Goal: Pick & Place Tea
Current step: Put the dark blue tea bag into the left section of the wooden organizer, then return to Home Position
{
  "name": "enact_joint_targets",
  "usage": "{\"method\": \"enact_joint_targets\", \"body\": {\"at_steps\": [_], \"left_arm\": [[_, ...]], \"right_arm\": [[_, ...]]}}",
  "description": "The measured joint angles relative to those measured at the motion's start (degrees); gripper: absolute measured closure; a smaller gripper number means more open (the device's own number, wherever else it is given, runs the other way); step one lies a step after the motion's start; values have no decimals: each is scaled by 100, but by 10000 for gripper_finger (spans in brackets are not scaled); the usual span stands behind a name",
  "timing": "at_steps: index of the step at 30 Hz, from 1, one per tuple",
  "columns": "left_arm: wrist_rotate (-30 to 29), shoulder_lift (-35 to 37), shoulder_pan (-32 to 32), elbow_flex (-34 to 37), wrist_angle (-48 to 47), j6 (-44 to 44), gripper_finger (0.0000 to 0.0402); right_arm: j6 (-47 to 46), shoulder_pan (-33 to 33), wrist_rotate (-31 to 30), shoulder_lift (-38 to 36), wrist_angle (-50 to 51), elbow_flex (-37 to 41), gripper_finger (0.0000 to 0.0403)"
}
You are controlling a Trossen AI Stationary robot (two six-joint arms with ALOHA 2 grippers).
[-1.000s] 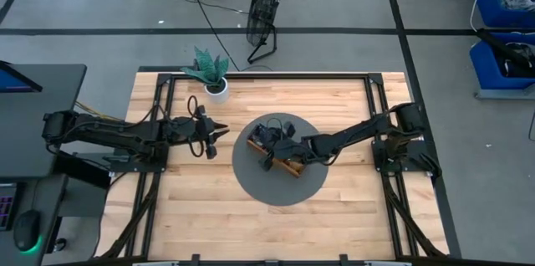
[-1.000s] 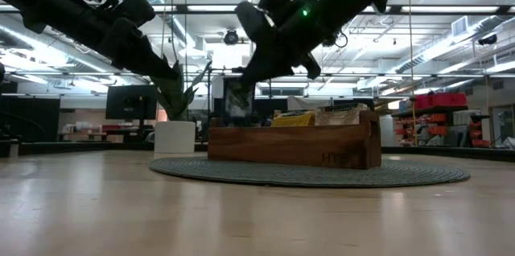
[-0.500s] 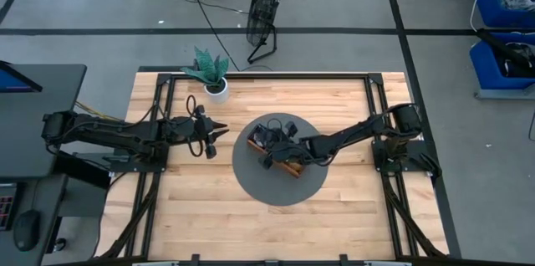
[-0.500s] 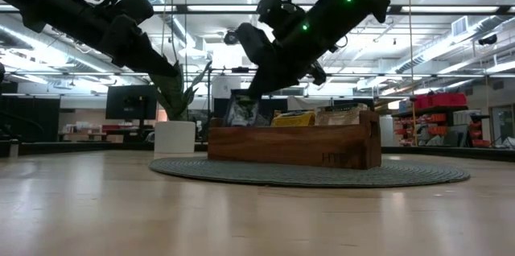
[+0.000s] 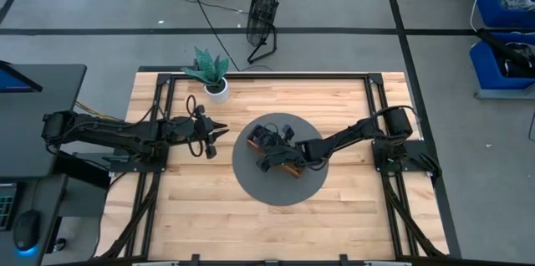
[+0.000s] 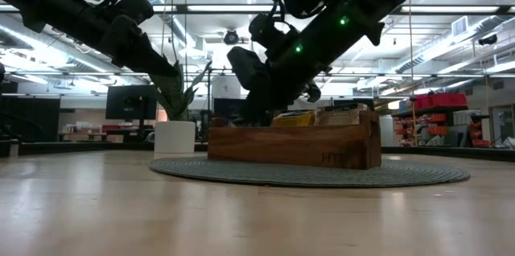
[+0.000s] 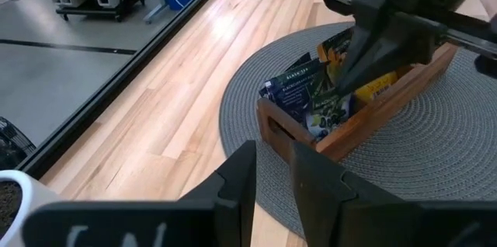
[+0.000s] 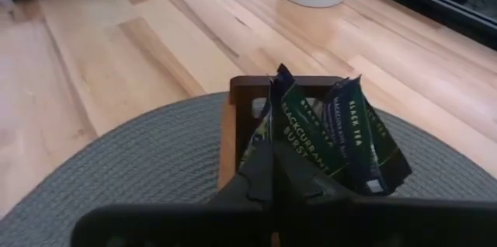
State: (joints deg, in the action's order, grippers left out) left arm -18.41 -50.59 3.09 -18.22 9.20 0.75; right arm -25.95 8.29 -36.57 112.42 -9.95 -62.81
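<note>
A long wooden tray [image 5: 287,166] stands on a round grey mat [image 5: 280,189] mid-table. My right gripper [image 5: 269,152] reaches down into the tray's end nearest the left arm, shut on a dark green tea sachet [image 8: 299,134]. A second dark sachet [image 8: 361,142] leans beside it in the same compartment. Yellow sachets [image 7: 377,87] stand farther along the tray. In the low view the tray wall [image 6: 294,147] hides the held sachet. My left gripper [image 5: 212,137] hovers left of the mat, its fingers a little apart with nothing between them. My right gripper pinches the dark green sachet between its two fingers at one edge [image 8: 278,156]. The fingers [image 7: 347,76] slant down from the table's right side. The sachet stands on edge inside the tray's end compartment, tilted against the other dark sachet.
A potted plant [image 5: 213,74] in a white pot [image 6: 175,137] stands at the table's far edge, left of centre. Bare wooden tabletop [image 5: 251,224] lies near the front edge. A fan [image 5: 266,11] stands on the floor beyond the table.
My right gripper has gone down toward the tray, still shut on the dark sachet. The sachet hung above the tray's end a second ago and now sits down inside the compartment, behind the tray wall in the low view.
</note>
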Motion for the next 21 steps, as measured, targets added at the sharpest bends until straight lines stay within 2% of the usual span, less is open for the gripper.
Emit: {"method": "enact_joint_targets", "body": {"at_steps": [8,21], "left_arm": [[1,0,0,0,-5,-43,319],[15,0,0,0,-14,-159,319]], "right_arm": [[375,-23,398,0,-16,-2,376],[1097,-21,613,-640,189,0,278]]}}
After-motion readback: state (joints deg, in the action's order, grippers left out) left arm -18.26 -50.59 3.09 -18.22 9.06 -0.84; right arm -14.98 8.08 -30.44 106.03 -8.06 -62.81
